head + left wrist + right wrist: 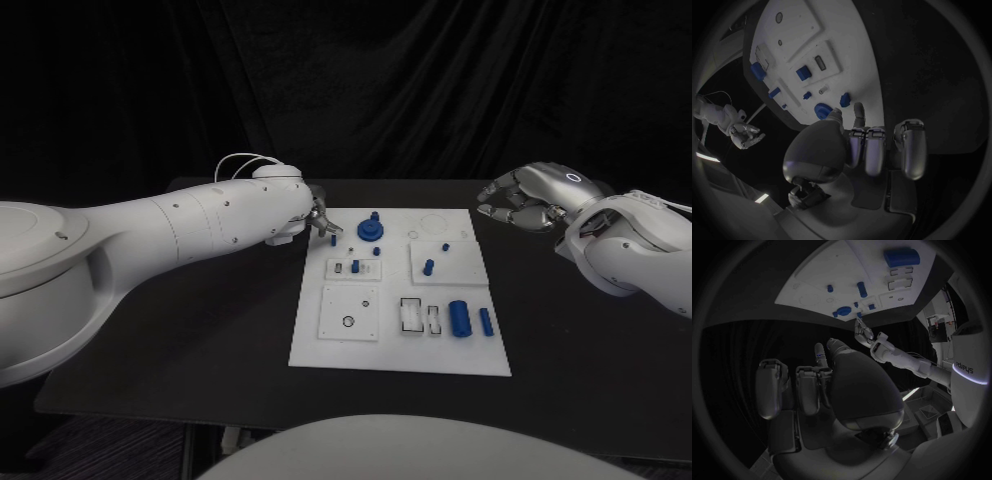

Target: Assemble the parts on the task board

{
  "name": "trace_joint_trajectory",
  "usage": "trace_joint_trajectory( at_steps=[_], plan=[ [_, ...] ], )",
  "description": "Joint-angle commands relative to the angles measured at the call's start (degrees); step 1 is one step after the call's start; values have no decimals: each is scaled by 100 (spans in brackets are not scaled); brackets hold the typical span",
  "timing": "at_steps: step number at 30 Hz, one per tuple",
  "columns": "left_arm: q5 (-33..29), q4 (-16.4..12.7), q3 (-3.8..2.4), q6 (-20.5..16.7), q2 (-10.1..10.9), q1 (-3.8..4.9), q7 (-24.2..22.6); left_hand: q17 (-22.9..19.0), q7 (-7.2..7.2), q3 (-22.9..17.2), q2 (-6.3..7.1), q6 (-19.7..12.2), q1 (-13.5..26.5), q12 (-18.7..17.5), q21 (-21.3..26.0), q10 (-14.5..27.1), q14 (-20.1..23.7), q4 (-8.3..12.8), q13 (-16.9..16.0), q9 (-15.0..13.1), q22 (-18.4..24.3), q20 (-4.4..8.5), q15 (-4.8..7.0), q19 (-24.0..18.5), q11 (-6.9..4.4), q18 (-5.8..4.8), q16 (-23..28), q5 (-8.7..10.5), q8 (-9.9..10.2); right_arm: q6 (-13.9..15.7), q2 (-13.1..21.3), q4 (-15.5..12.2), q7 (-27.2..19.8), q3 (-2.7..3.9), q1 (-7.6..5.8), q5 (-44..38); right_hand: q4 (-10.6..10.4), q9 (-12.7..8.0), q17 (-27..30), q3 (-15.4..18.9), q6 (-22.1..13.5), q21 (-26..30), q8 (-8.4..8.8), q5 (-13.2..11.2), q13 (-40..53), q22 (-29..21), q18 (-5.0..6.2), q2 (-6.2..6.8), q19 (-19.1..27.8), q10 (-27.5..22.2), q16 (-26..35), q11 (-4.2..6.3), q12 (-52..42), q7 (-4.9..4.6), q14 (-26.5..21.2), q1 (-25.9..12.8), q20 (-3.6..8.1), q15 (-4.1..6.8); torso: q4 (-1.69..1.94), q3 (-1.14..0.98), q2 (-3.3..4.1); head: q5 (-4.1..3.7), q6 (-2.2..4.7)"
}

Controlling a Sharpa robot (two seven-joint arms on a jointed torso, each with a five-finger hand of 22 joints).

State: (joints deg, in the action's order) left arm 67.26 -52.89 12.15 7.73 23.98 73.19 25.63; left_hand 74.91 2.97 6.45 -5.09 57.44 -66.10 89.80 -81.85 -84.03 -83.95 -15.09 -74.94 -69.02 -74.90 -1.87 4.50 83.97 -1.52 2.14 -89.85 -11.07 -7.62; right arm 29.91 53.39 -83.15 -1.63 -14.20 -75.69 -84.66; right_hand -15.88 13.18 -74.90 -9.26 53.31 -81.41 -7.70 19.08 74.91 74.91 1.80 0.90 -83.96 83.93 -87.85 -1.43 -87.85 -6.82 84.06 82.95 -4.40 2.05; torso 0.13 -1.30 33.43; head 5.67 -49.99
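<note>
The white task board (401, 335) lies in the middle of the black table. On its far part stands a round blue part (371, 230), with small blue pegs (378, 251) around it. A thick blue cylinder (460, 317) and a slim one (486, 321) lie at its near right. My left hand (320, 222) hovers at the board's far left corner, thumb and one finger (857, 112) stretched apart over a small blue peg, the other fingers curled, nothing held. My right hand (526, 200) hangs off the far right corner with its fingers (811, 385) curled in on nothing.
Bare black tabletop (216, 320) surrounds the board on every side. A black curtain (375, 90) closes off the back. The board (848, 285) has several empty recesses, among them a rectangular slot (413, 314) and a round hole (349, 321).
</note>
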Motion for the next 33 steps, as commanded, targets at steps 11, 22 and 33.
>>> trace_joint_trajectory(
  at_steps=[11, 22, 33],
  plan=[
    [-36, -5, -5, 53, -65, -42, -137, 1509, -11, -1, -97, 115, -25, 20, 39, -597, -605, -12, -1506, 78, -1224, -57, -51, 167, 37, 2, -15, -155, 64, 17, -7, 3, 65, 4, 10, -13, 11, -12, -1297, -67, 36, 17, 33, 110, 1260, 1216, 43, 0, -102, 299, 4, -50, 22, -3, 489, 92, -27, -40, 2, -2, 3, 0, -1],
    [-36, 19, -5, 75, -91, -79, -128, 1509, -25, -51, -108, 156, -180, 20, 68, -597, -605, 68, -1506, 198, -1217, -51, -42, 152, 25, 7, -15, -627, 162, -1, -13, 1, 69, 4, 10, -13, 16, -16, -1300, -90, 38, 22, 34, 154, 1258, 1214, 44, 5, -100, 296, 1, -51, 25, -4, 490, 112, -28, -40, -2, 1, 10, 4, -1],
    [-36, 30, -5, 87, -127, -117, -113, 1509, -42, -173, -139, 164, -326, 20, 76, -597, -605, 156, -1506, 231, -1215, -42, -32, 148, 10, 9, -15, -665, 192, -8, -7, -7, 81, 4, 10, -13, 20, -19, -1296, -112, 43, 22, 33, 200, 1257, 1215, 44, 8, -100, 295, 6, -51, 25, -5, 488, 130, -28, -41, 1, -1, 4, -6, -1]
  ],
)
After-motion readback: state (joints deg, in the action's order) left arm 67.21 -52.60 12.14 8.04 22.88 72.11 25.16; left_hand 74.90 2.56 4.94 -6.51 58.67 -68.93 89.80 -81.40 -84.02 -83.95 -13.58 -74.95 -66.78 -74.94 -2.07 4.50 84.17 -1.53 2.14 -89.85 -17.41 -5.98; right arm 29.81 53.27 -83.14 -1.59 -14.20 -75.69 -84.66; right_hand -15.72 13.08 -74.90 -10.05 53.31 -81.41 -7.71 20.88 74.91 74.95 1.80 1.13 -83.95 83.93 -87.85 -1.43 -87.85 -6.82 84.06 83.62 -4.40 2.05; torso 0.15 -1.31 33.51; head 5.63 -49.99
